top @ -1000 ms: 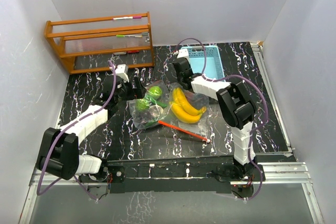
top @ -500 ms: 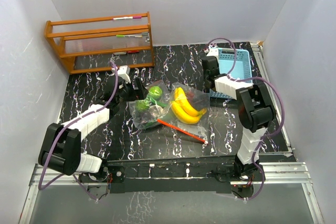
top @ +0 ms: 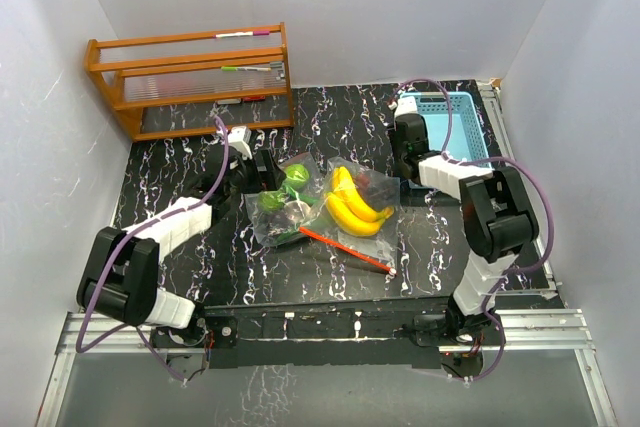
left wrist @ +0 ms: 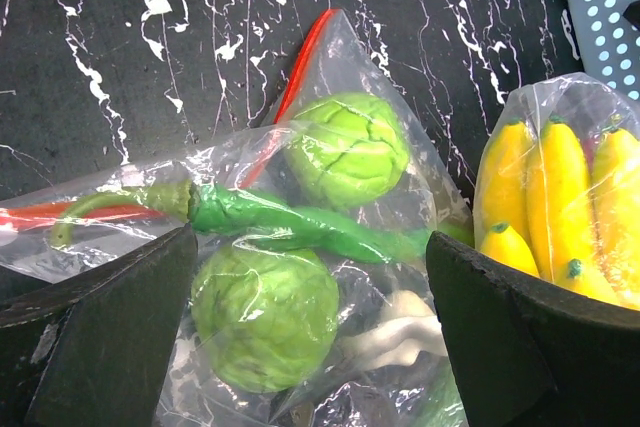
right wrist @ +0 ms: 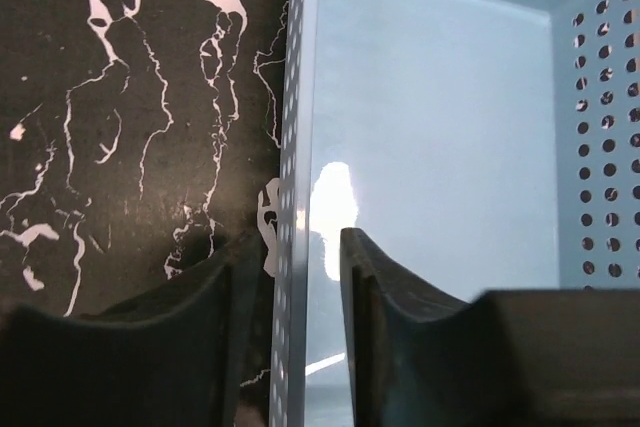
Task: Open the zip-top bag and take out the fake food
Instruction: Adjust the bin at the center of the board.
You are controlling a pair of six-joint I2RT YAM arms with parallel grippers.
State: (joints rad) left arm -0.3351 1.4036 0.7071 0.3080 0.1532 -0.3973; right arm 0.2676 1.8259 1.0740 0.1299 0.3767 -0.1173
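The clear zip-top bag (top: 318, 209) lies flat mid-table with its red zip strip (top: 345, 249) at the near side. Inside are yellow bananas (top: 352, 205); round green fruits (top: 293, 175) are in a second bag on the left. My left gripper (top: 262, 172) is open at the second bag's left end. In the left wrist view its jaws (left wrist: 310, 247) stand wide on either side of a round green fruit (left wrist: 263, 314), a green pepper (left wrist: 290, 222) and a white piece (left wrist: 395, 332), all inside that bag. Bananas (left wrist: 545, 197) lie to the right. I see purple grapes. My right gripper (top: 408, 142) is partly open around the wall (right wrist: 297, 147) of the basket.
The light-blue perforated basket (top: 458, 132) stands at the back right, against the right rail, and holds nothing. A wooden rack (top: 190, 77) stands at the back left. White walls close in three sides.
My right gripper has dragged the light-blue basket to the right, away from the bags. My left gripper has edged a little toward the bags. The bags have stayed in place.
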